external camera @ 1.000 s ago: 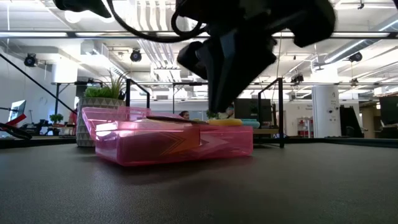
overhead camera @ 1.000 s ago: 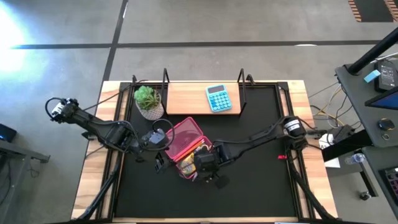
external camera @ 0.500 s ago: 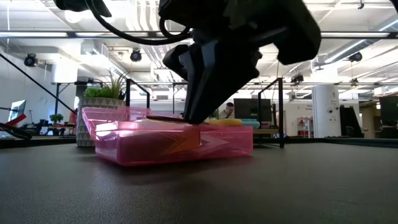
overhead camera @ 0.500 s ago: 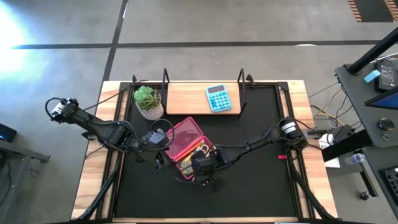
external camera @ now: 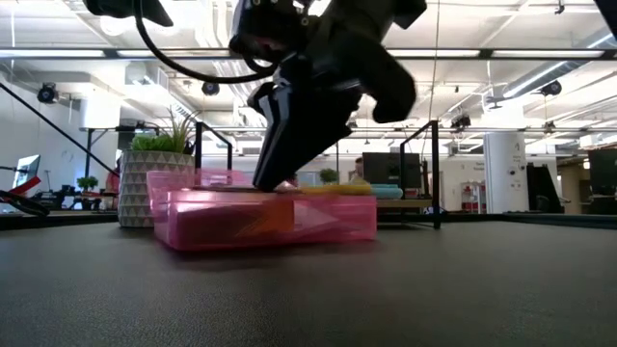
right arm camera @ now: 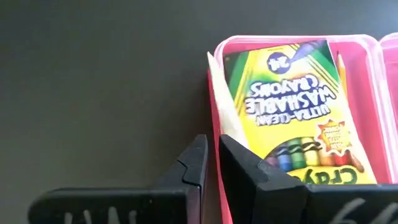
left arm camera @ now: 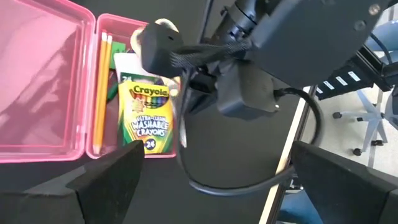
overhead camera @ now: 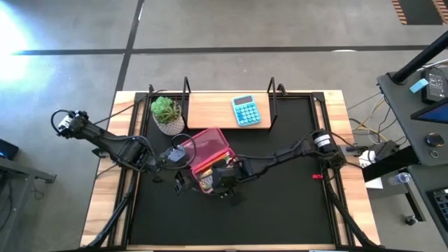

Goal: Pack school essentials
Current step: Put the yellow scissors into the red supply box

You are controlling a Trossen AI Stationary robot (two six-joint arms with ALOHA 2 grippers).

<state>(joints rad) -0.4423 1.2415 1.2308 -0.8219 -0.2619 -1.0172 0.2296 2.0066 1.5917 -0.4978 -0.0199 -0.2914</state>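
An open pink plastic case (overhead camera: pixel 208 145) lies on the black mat, its lid folded back flat. In its base lie the yellow-green crayon box (right arm camera: pixel 292 106), two orange pencils (left arm camera: pixel 102 87) and a white sheet (right arm camera: pixel 225 106). The scissors lie there too; the blue pen does not show. My right gripper (right arm camera: pixel 211 165) is at the base's side wall beside the crayon box, fingers nearly together. It reaches down onto the case (external camera: pixel 270 207) in the low view. My left gripper (left arm camera: pixel 217 205) is wide open, just off the case's near-left side (overhead camera: pixel 180 182). My right gripper has the side wall of the case's base (right arm camera: pixel 213 134) in the narrow gap between its fingers, one finger (right arm camera: pixel 242 168) inside by the crayon box and one (right arm camera: pixel 194 168) outside. The fingers slant down from the table's right. The case lies flat on the mat.
A potted green plant (overhead camera: pixel 166 114) stands far-left of the case. A light-blue calculator (overhead camera: pixel 246 110) lies on the wooden board (overhead camera: pixel 210 112) at the far edge. Black mat (overhead camera: pixel 287 203) lies bare to the right and near side. Cables run along both arms.
My right gripper has moved toward the table's left and a little toward the far edge, down to the case's base. The pink case has slid leftward on the mat and turned about, now lying squarer to the table edges.
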